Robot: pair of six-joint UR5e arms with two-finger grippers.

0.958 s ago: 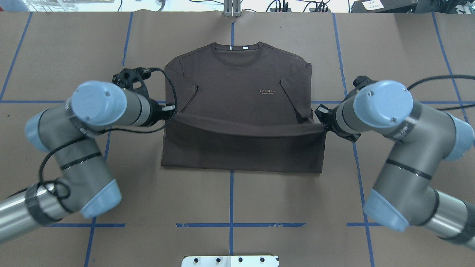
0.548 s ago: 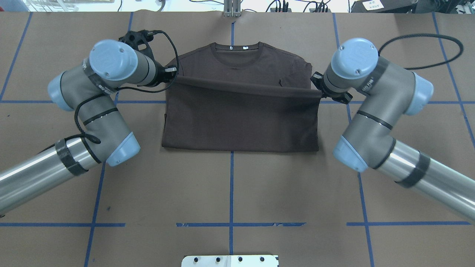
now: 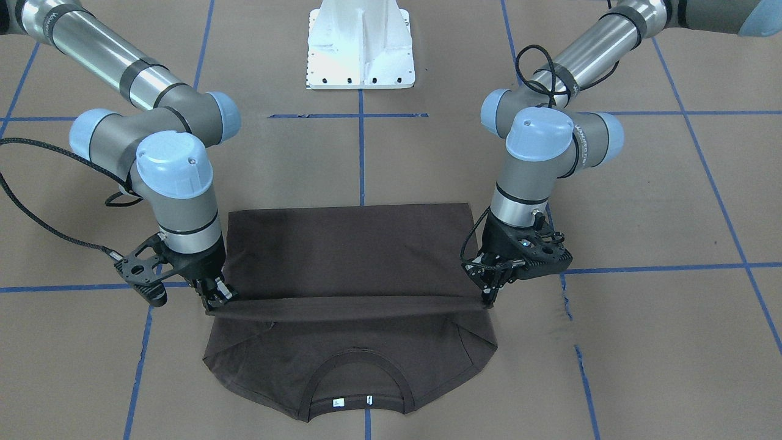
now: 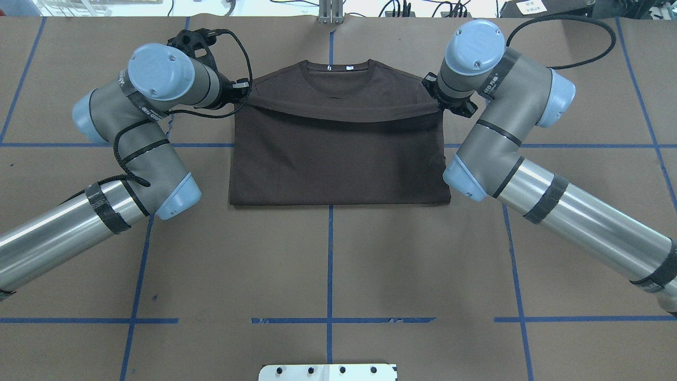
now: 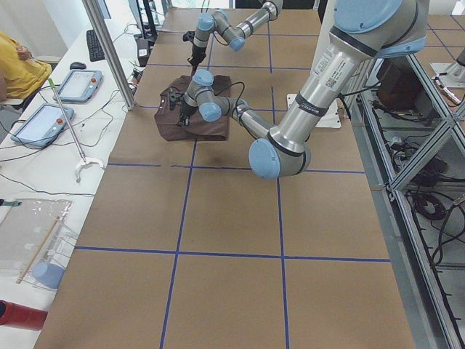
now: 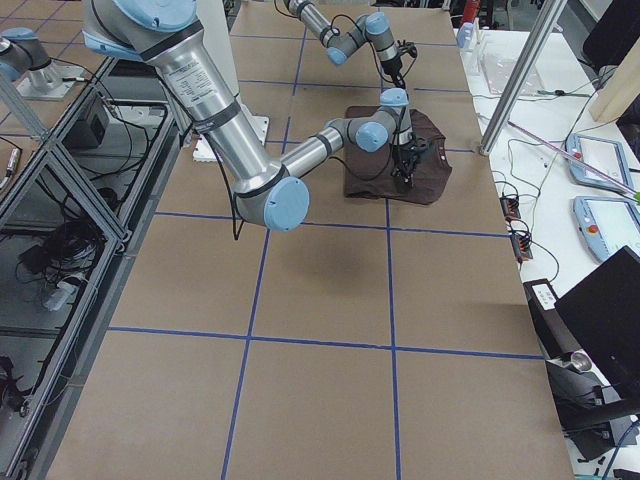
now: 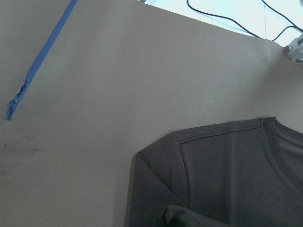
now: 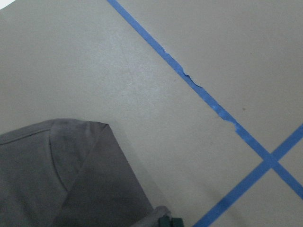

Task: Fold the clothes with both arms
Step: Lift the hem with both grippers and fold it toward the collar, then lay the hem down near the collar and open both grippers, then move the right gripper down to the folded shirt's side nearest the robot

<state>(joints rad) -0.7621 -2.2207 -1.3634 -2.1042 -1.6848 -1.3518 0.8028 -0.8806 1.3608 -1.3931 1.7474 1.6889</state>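
The dark brown T-shirt [image 4: 338, 159] lies flat at the far middle of the table, with its lower half folded up over the chest. Its collar [image 4: 338, 67] and white neck tags remain uncovered. My left gripper [image 4: 246, 99] is shut on the left corner of the raised hem, just below the shoulder. My right gripper [image 4: 437, 103] is shut on the hem's right corner. In the front-facing view the T-shirt [image 3: 348, 250] has its hem stretched taut between the left gripper [image 3: 489, 299] and the right gripper [image 3: 215, 300], slightly above the cloth. The sleeves are tucked inward.
The brown paper table cover [image 4: 328, 264] carries a grid of blue tape lines. A white base block [image 3: 360, 49] stands at the robot's side. Cables and a metal post [image 4: 330, 13] line the far edge. Tablets [image 5: 76, 83] and a person's yellow sleeve [image 5: 18, 65] are beside the table.
Both grippers carried the hem away from the robot, from mid-chest to just below the shoulders. The chest logo is now covered, and the fold line has moved further from the robot.
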